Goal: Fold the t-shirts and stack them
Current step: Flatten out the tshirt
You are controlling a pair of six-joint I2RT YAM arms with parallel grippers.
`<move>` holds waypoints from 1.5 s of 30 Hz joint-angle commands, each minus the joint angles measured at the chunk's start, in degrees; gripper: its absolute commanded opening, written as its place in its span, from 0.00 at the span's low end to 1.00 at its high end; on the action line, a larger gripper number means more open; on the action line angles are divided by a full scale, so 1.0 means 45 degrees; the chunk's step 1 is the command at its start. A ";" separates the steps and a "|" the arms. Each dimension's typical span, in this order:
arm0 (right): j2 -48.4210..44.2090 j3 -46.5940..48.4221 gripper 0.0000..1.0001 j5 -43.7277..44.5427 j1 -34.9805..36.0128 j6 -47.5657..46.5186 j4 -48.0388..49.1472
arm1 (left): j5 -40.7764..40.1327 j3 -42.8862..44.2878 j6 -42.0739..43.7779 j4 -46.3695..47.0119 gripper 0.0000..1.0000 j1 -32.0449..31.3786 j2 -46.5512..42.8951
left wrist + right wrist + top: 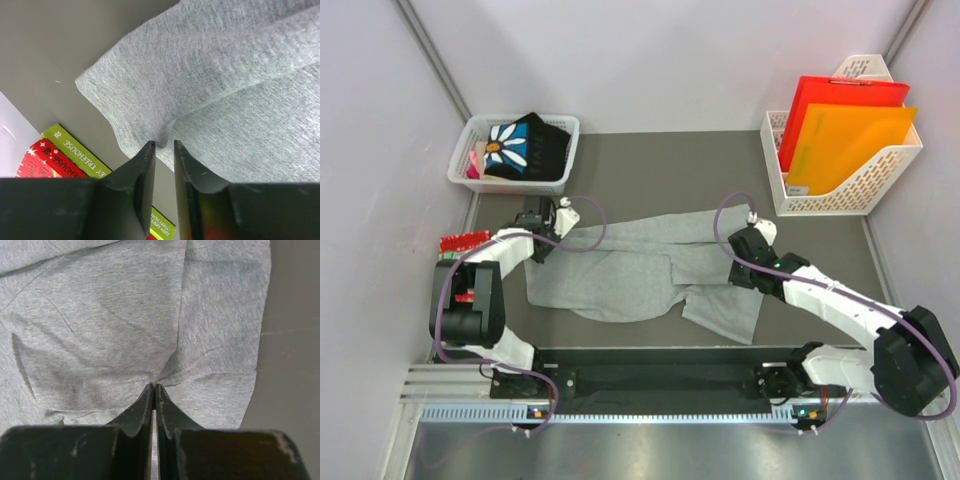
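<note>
Far left of the overhead view: red packet flat at the worktop edge, beside the left arm. The left wrist view shows the same packet at lower left, with a green strip along it.

Upper left: white basket. Black t-shirt bundled inside, white daisy on blue facing up.

Left of centre: left hand down at the grey t-shirt's left edge. In its wrist view the left hand has its fingers a narrow gap apart, tips at a pucker in the grey t-shirt. Cannot tell whether the cloth is grasped or loose.

Centre: grey t-shirt spread flat on the worktop, wrinkled, one layer lapped over another, lower right corner reaching toward the frame's bottom.

Right of centre: right hand on the shirt's right side. In its wrist view the right hand is clenched, fingers pressed together, creases in the grey t-shirt running to the tips, a pinch of cloth grasped.

Upper right: white file holder with a red folder and an orange folder standing in it.
</note>
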 commanded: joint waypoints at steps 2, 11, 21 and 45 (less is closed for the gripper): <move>-0.0479 -0.0007 0.00 -0.0025 -0.0299 -0.0320 0.0308 | -0.0014 0.0129 -0.0113 0.0218 0.22 0.0086 0.0034; -0.0713 0.0130 0.00 -0.0025 -0.0358 -0.0379 0.0172 | 0.0180 0.0948 -0.0307 0.0160 0.00 0.0086 0.0913; -0.1201 0.2685 0.00 0.0618 -0.0573 -0.1431 -0.0940 | 0.0747 0.3778 -0.0835 -0.1089 0.00 0.0086 -0.0101; -0.4093 1.0420 0.00 0.1675 -0.0573 -0.3150 -0.5647 | 0.1352 0.5439 -0.1206 -0.3903 0.00 0.0086 -0.6038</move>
